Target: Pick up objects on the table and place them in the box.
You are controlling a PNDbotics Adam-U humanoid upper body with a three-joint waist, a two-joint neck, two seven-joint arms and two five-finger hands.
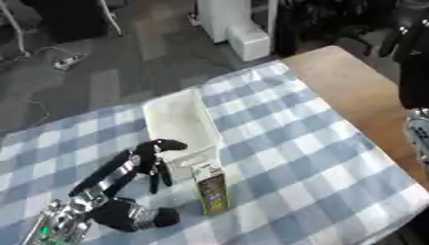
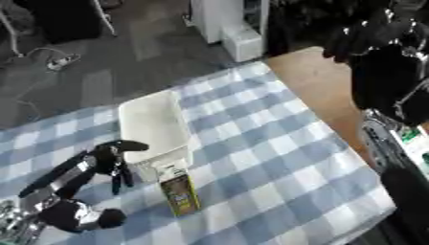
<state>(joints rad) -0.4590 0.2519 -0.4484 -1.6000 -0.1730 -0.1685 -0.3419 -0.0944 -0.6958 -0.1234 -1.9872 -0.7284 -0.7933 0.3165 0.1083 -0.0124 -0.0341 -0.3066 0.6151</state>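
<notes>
A white, open box [image 1: 179,120] sits on the blue-checked cloth [image 1: 285,143], long side running away from me; nothing shows inside it. A small carton [image 1: 212,187] with a brown and yellow label is just in front of the box's near end, its white top toward the box. My left hand [image 1: 147,159] hovers at the box's near left corner, open, one finger reaching over the rim and the others hanging down, a short gap left of the carton. My right hand [image 2: 366,37] is raised at the upper right, far from both, fingers relaxed and holding nothing.
Bare wooden tabletop [image 1: 360,91] runs along the right beyond the cloth. The table's far edge drops to a grey floor with cables [image 1: 63,60] and a white unit [image 1: 239,28]. My right arm [image 2: 394,134] fills the right edge.
</notes>
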